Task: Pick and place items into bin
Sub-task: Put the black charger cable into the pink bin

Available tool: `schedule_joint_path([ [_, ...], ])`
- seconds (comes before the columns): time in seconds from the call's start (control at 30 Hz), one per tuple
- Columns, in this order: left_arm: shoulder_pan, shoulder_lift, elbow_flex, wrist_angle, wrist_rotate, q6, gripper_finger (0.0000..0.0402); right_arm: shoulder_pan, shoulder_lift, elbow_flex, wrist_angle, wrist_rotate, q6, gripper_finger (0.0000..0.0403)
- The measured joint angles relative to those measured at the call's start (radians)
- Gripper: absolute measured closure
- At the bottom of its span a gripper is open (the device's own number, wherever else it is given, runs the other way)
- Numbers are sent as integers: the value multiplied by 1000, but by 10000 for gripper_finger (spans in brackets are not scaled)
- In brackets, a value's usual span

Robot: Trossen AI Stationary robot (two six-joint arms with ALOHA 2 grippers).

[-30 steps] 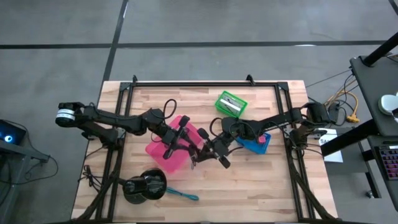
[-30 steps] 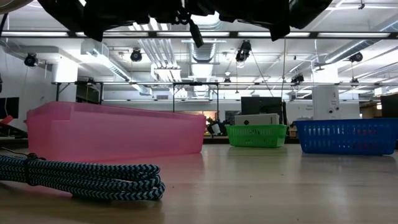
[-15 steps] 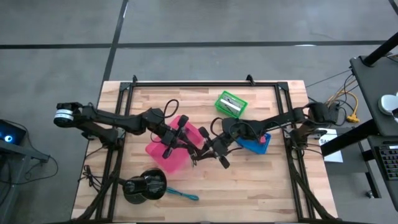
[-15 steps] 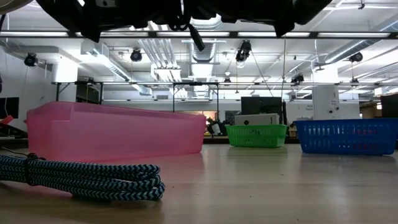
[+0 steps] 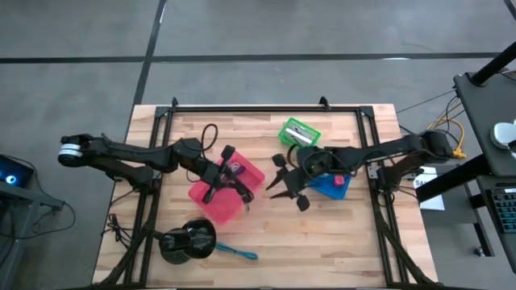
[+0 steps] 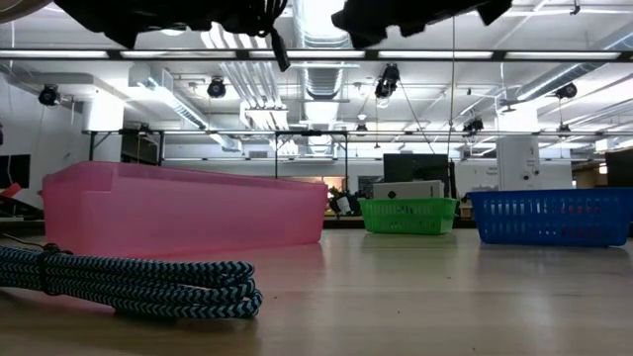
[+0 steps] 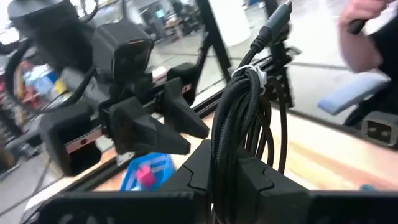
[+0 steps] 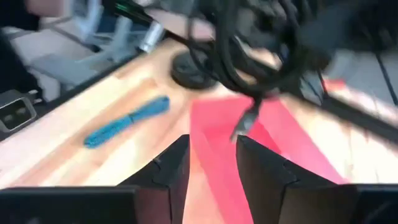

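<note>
Step in hand: carrying to the bin, release not yet made. Left end effector [image 5: 231, 174]: closed on black cord [image 7: 239, 118], a coiled bundle pinched between both fingers, plug end sticking up; hanging above pink bin [image 5: 211, 206], in the air and not yet inside it. Pink bin: on the desk [image 5: 339, 242], left of its middle, apparently holding a dark purple item as far as the high view shows. Right end effector [image 5: 284, 184]: fingers [image 8: 177, 158] parted, holding nothing, at the desk's middle just beside the bin's right-hand wall and facing the cord. Next move, by judgement: lowering the bundle within the bin's walls, then opening the left fingers; care needed with the loose plug end, likely to catch on the rim or trail over it; right arm best drawn clear first. Still to be gathered: teal braided cord [image 5: 238, 253], lying on the desk near the edge opposite the green basket, beside a large black round object [image 5: 187, 240] at the left corner of that edge. Also present: green basket [image 5: 299, 134] toward the opposite edge, contents not made out; blue basket [image 5: 330, 187] right of middle, with a small pink item [image 5: 341, 180] inside. Brands, labels, writing: none legible in any view.
</note>
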State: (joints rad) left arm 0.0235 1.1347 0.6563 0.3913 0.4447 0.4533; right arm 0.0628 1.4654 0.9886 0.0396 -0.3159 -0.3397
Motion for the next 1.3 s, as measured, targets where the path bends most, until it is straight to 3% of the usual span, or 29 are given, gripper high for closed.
schedule_joint_path([
  [0.13,1,-8,1,-69,-45,-1,388,5,-22,-33,-56,105,50,278],
  [0.27,1,-10,3,-94,-88,-2,388,4,-20,-65,-131,110,5,284],
  [0.47,1,-10,13,-169,-189,-3,388,3,-18,-102,-114,129,100,298],
  [0.63,1,-10,15,-205,-242,-92,388,21,-18,-222,92,264,94,307],
  [0.77,1,-10,16,-203,-279,-168,388,25,-18,-346,345,272,46,314],
  [0.93,1,-10,18,-213,-396,-283,388,24,-19,-450,602,275,-2,324],
  [1.13,1,-10,24,-218,-471,-399,388,24,-19,-478,730,286,-59,334],
  [1.3,2,-10,33,-248,-616,-525,388,23,-19,-469,743,345,-81,333],
])
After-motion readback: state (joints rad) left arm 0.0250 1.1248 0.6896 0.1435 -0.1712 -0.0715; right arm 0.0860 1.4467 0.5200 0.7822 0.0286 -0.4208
